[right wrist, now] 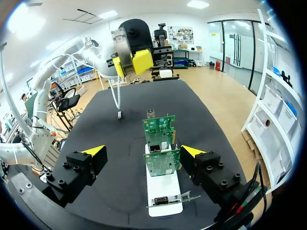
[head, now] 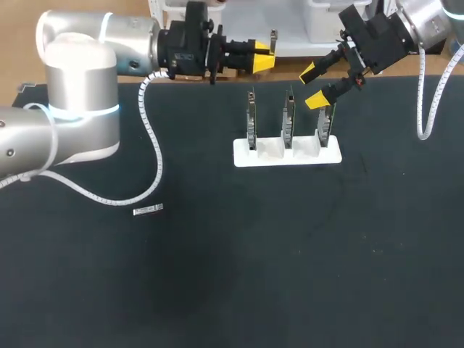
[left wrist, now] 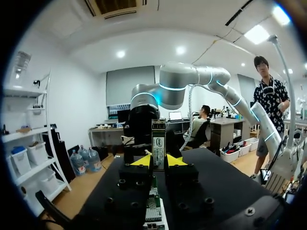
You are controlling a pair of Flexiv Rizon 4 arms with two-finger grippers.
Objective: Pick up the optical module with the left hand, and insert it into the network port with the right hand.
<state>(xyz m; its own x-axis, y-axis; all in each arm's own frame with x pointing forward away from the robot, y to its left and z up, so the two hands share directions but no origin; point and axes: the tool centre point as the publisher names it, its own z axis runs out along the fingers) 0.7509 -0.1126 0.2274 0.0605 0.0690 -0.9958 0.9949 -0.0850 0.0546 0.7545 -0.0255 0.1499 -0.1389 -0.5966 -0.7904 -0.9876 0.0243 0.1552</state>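
Left gripper (left wrist: 158, 160) clamped on optical module (left wrist: 158, 136), upright, near far table (head: 217, 275) edge. Right gripper (head: 317, 85) wide apart, hovering over network cards (head: 289, 119) in white stand (head: 286, 154). Small silver piece (head: 148, 210) lying on table.

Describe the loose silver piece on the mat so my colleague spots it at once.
Start at the white stand holding three upright cards. Look toward the left arm's coiled cable: the small silver bar lies flat beside its loop, unlike the upright cards.
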